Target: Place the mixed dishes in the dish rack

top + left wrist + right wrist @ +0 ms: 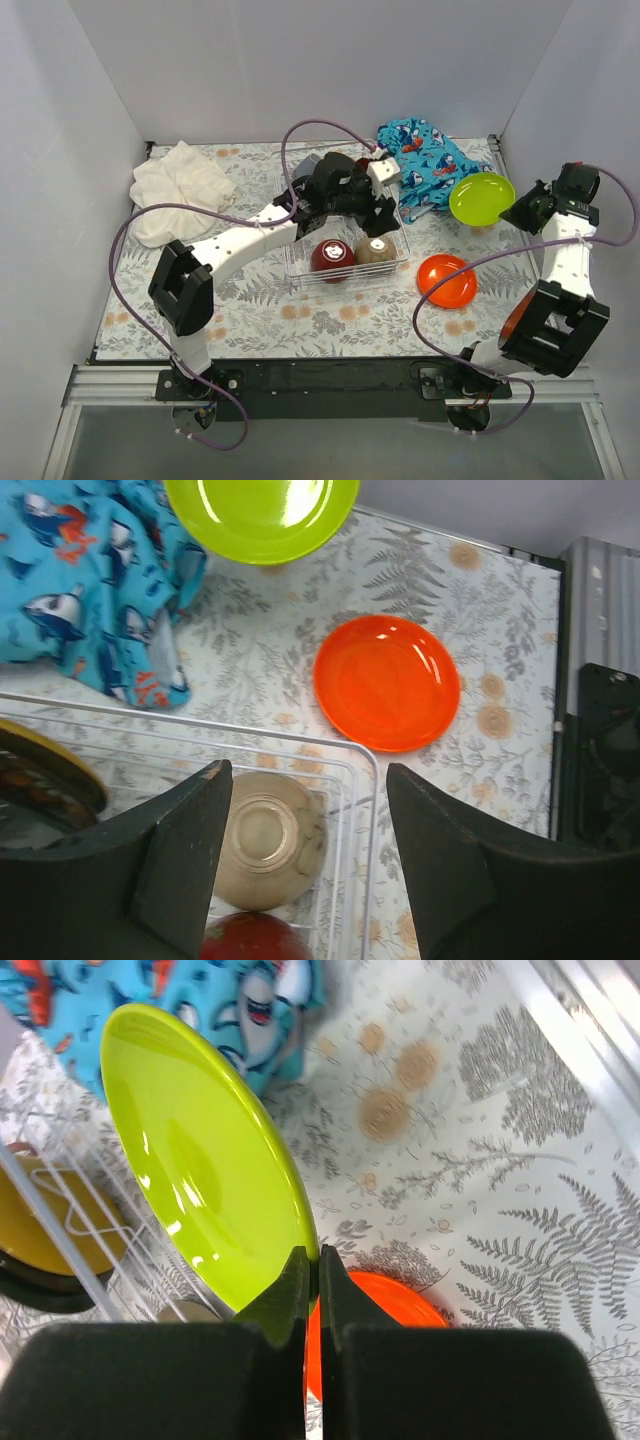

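Observation:
The wire dish rack (296,268) sits mid-table and holds an upturned red bowl (331,255) and an upturned beige bowl (374,250). My left gripper (385,215) hovers open and empty over the rack's right end; in the left wrist view its fingers (190,850) frame the beige bowl (265,840) and the rack rim (372,780). A yellow patterned plate (40,770) stands in the rack. My right gripper (520,208) is shut on the rim of the lime plate (480,198) and holds it tilted above the table. The lime plate also shows in the right wrist view (200,1160). An orange plate (446,280) lies flat right of the rack.
The blue shark-print cloth (425,160) lies beside the rack at the back right. A white towel (180,185) is bunched at the back left. White walls close in both sides and the back.

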You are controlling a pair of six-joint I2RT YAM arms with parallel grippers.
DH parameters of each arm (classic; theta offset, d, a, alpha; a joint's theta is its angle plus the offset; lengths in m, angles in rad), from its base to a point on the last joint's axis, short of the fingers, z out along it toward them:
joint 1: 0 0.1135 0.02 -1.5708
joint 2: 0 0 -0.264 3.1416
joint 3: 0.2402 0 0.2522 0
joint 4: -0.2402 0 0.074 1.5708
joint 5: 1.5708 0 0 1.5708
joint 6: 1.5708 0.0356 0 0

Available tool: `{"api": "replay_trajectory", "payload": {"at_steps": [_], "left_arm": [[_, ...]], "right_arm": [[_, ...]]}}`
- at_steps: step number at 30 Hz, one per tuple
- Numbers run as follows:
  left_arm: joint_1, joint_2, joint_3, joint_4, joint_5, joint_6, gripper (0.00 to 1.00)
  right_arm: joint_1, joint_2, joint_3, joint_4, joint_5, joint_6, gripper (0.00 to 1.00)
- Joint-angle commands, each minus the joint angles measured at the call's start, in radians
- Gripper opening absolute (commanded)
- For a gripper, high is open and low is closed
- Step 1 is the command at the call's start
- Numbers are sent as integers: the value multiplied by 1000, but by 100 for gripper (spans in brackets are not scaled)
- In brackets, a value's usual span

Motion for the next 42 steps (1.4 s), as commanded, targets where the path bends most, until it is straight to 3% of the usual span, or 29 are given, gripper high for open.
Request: {"api": "replay_trajectory", "payload": {"at_steps": [1, 6, 7, 9, 12, 16, 22, 23, 26, 42], "left_arm": [[38, -147, 21, 38, -174, 83, 62], [225, -254, -64, 53, -267, 15, 43], [256, -276, -105, 53, -296, -17, 21], [337, -319, -166, 79, -355, -39, 0], [403, -425, -324, 130, -464, -59, 0], [411, -532, -494, 127, -612, -65, 0], [409, -595, -674, 119, -641, -139, 0], [408, -591, -694, 112, -635, -157, 0], [409, -571, -700, 86, -624, -203, 0], [409, -580, -662, -17, -466, -438, 0]], "right_arm": [[51, -88, 125, -82, 8, -118, 1], [323, -143, 226, -49, 164, -271, 1], [363, -145, 241, -25, 184, -291, 1], [483, -127, 299, -14, 257, -346, 1], [574, -70, 388, -16, 313, -374, 1], [690, 30, 487, -23, 341, -409, 1], [850, 142, 591, 1, 443, -408, 1], [871, 174, 603, 10, 533, -399, 1], [934, 234, 642, 17, 685, -357, 1], [1052, 426, 784, -134, 959, -75, 1]]}}
